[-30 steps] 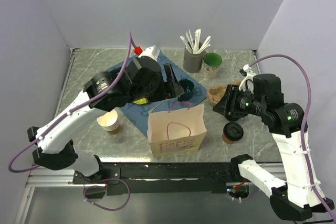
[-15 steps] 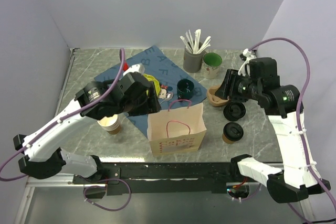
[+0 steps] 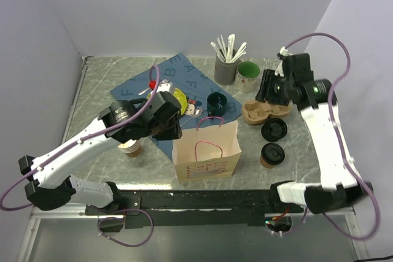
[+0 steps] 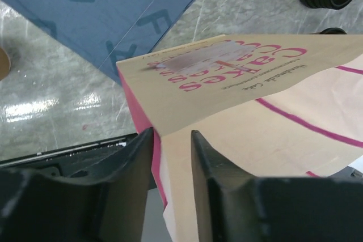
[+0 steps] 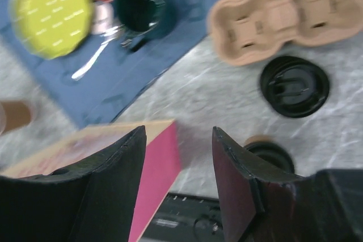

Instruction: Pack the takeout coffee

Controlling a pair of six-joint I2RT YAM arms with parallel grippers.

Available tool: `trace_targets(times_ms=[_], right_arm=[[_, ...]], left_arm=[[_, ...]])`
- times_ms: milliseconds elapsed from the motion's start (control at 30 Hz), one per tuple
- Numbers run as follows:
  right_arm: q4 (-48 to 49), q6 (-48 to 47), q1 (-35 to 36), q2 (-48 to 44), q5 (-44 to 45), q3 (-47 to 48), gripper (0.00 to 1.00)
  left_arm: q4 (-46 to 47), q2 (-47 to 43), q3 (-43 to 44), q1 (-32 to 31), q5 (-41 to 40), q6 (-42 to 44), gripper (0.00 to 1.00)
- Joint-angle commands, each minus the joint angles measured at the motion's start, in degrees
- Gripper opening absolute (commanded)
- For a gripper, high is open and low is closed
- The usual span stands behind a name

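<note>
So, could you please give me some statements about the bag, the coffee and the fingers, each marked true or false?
1. The takeout coffee is inside the paper bag. False: it stands on the table beside the bag.
2. The right fingers are wide apart and hold nothing. True.
3. The loose black lid lies in the cardboard cup carrier. False: it lies on the table next to it.
4. The left fingers straddle the bag's rim. True.
</note>
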Motion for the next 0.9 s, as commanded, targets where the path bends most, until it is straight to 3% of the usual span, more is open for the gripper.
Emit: trace_targets(times_ms=[0,267,500,667,800,867], right_arm=[[4.8,-5.3,-6.8,8.6,0.5,0.6,0.59],[4.1,-8.0,-10.3,23.7,6.5,2.3,0.64],[8.6,-12.0,-11.5,30.0,7.2,0.7,0.66],[9.4,-16.1,-11.8,35.1,3.6,2.8,0.68],[8.4,-19.3,-11.9,39.0,3.6,5.4,0.68],[8.7,-20.6,-11.8,39.8,4.2,5.8,0.68]], left_arm=[[4.6,-0.2,0.6,0.0,-0.6,4.8,0.36],[7.1,-1.2,-1.0,0.2,0.2,7.5,0.34],[6.8,-1.9,0.2,0.5,3.5,7.7,0.68],[3.9,-3.2,1.6,0.4,2.7,9.0,0.78],[1.5,-4.8,1.2,0.4,-0.9,8.0,0.96],[1.0,-6.2,1.2,0.5,-1.5,7.6,0.99]])
